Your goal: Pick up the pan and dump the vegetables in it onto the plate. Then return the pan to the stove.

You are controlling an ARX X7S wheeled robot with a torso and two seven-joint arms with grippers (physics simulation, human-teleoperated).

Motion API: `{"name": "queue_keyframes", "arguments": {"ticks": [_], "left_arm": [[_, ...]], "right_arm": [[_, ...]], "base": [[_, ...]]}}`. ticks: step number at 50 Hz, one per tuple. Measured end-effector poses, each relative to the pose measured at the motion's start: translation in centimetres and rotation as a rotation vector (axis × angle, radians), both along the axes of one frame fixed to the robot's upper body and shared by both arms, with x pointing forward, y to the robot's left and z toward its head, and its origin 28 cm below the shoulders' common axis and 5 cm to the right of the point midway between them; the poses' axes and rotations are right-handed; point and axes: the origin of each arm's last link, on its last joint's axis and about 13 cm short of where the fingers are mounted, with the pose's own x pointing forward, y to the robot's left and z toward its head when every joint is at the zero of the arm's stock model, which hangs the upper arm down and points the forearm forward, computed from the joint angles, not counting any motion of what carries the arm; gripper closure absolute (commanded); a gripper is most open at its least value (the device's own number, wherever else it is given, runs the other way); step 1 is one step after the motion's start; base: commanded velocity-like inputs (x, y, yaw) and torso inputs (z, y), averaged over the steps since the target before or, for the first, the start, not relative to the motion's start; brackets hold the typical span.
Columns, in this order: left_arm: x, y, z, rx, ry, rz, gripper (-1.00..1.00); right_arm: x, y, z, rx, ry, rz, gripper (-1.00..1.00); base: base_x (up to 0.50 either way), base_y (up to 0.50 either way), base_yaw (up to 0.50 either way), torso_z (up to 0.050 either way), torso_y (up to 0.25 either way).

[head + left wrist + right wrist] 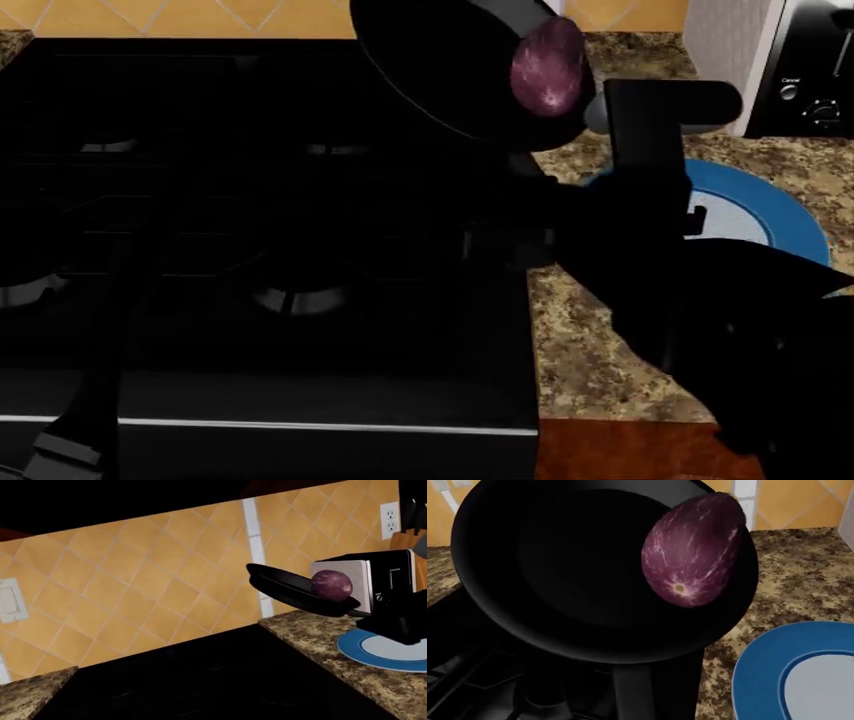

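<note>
Right fingers hidden, grip unclear; the tilted pan (560, 580) holds the eggplant (694, 550) near the plate (760, 680).

The one marking that comes close to readable sits on the toaster (798, 70), the black and silver appliance standing on the counter behind the plate (747, 215): a small white word above a round button on its front panel, which looks like "Cancel", though it is too small to be sure. Near it on the same panel is a dial ringed with tiny white marks that cannot be read. The left wrist view shows that panel without any legible lettering.
</note>
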Motion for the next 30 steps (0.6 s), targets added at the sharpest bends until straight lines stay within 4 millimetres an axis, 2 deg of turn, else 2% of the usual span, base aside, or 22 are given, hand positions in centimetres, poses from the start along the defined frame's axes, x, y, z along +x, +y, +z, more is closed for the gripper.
{"name": "queue_keyframes", "arguments": {"ticks": [30], "left_arm": [[-0.17, -0.35, 0.41, 0.009, -0.012, -0.017, -1.0]], "right_arm": [[-0.72, -0.38, -0.96, 0.155, -0.04, -0.053, 1.0]], "base": [[0.0, 0.0, 0.0, 0.001, 0.006]]}}
